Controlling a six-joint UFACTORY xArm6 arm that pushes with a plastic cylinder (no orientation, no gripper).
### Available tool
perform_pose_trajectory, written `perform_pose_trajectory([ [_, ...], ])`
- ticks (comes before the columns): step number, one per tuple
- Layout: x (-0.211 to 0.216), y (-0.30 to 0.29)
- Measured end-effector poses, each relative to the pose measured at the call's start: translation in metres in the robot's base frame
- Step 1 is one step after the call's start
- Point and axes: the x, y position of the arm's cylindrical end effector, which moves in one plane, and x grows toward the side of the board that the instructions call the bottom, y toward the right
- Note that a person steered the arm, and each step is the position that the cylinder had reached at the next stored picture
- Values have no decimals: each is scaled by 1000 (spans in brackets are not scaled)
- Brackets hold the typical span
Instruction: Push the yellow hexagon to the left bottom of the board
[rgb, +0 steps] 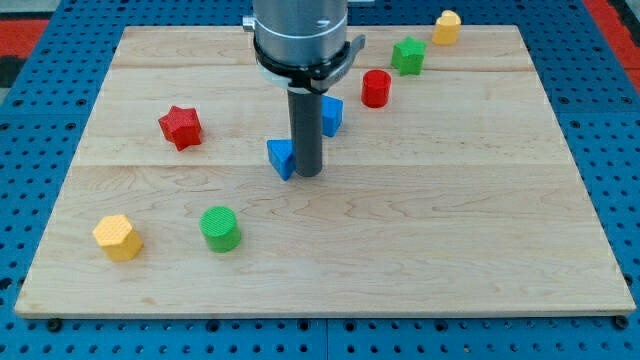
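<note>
The yellow hexagon lies near the board's left bottom corner. My tip stands near the board's middle, far to the right and above the hexagon. The tip touches the right side of a blue triangular block. A green cylinder stands to the right of the hexagon.
A red star lies at the left middle. A blue block sits just behind the rod. A red cylinder, a green star and a second yellow block run toward the top right. The wooden board ends at a blue pegboard.
</note>
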Motion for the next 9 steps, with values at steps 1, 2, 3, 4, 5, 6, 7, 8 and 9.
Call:
perform_pose_trajectory([
  [1,55,17],
  [2,108,16],
  [3,144,15],
  [4,159,-3],
  [5,159,-24],
  [6,159,-65],
  [7,154,-75],
  [8,142,-84],
  [9,117,-84],
])
